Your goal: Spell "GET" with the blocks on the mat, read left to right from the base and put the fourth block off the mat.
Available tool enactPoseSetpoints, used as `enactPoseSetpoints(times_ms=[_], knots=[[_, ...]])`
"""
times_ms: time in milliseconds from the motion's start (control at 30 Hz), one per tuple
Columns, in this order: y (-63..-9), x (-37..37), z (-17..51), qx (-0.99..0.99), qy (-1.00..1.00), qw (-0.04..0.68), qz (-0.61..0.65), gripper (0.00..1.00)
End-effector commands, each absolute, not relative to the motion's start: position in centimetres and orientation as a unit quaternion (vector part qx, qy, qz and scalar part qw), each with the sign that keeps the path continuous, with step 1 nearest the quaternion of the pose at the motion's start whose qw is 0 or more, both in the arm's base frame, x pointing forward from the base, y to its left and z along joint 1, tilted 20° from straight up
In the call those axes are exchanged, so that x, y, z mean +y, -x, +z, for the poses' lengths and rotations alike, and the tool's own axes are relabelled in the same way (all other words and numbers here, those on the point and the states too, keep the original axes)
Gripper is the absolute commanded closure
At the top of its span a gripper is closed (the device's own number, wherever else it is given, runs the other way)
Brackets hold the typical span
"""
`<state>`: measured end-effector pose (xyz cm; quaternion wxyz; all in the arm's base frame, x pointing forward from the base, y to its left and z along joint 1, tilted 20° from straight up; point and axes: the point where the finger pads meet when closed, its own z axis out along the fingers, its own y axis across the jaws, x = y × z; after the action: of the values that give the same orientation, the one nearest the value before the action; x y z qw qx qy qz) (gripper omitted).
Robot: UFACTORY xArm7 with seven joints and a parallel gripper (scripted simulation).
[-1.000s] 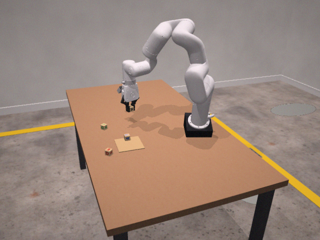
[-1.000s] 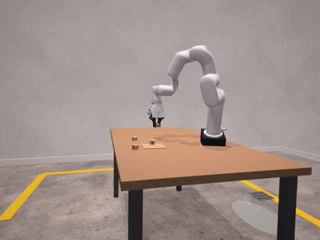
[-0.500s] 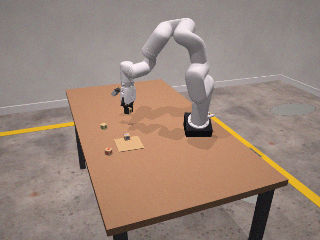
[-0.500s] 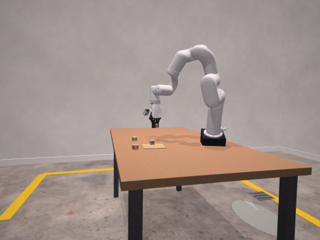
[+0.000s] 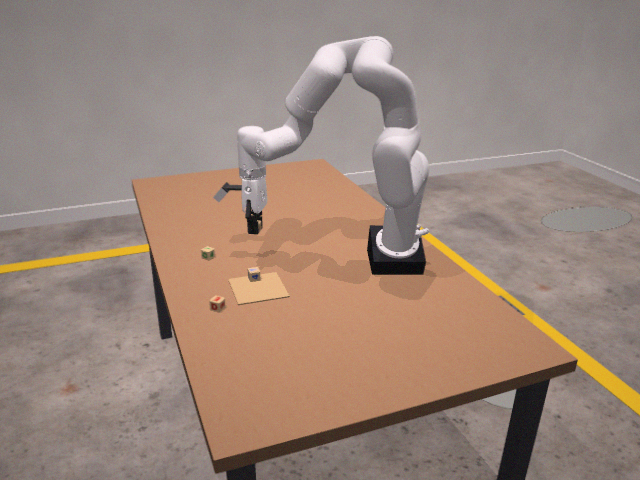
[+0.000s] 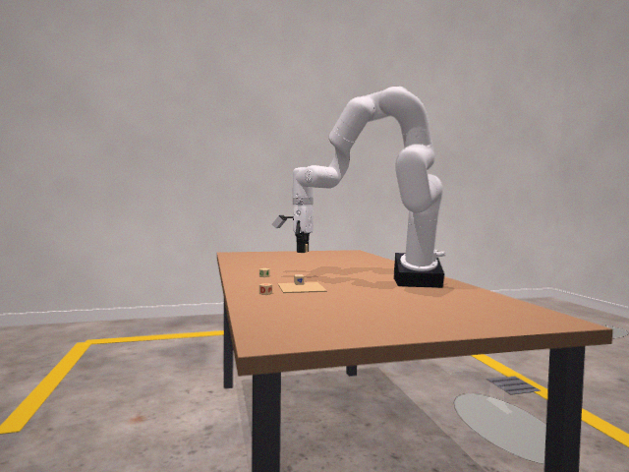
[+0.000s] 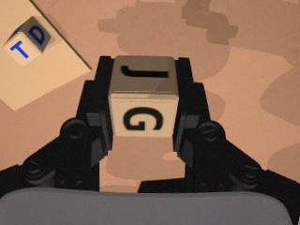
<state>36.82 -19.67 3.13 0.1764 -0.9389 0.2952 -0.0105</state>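
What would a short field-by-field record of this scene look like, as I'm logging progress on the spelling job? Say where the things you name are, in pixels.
held: black-lettered block [image 5: 259, 224] [image 7: 143, 97], faces J and G in view
pincer [image 5: 253, 232] [image 6: 303, 251] [image 7: 143, 77]: shut on that block, above the table
on mat [image 5: 261, 290] [image 6: 303, 288] [image 7: 11, 89]: blue-lettered block [image 5: 253, 274] [image 6: 299, 279] [image 7: 27, 41], T and D in view
off mat: green-lettered block [image 5: 207, 253] [image 6: 263, 272], red-lettered block [image 5: 217, 303] [image 6: 265, 288]
word: incomplete
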Motion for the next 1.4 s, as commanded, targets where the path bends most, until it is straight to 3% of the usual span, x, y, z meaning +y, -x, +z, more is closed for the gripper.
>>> enactPoseSetpoints(times_ms=[0,1367], knots=[[-37.5,-18.8,3.7,0.241,0.954,0.177,-0.025,0.73],[-40.5,-10.1,7.2,-0.213,0.96,0.149,-0.101,0.73]])
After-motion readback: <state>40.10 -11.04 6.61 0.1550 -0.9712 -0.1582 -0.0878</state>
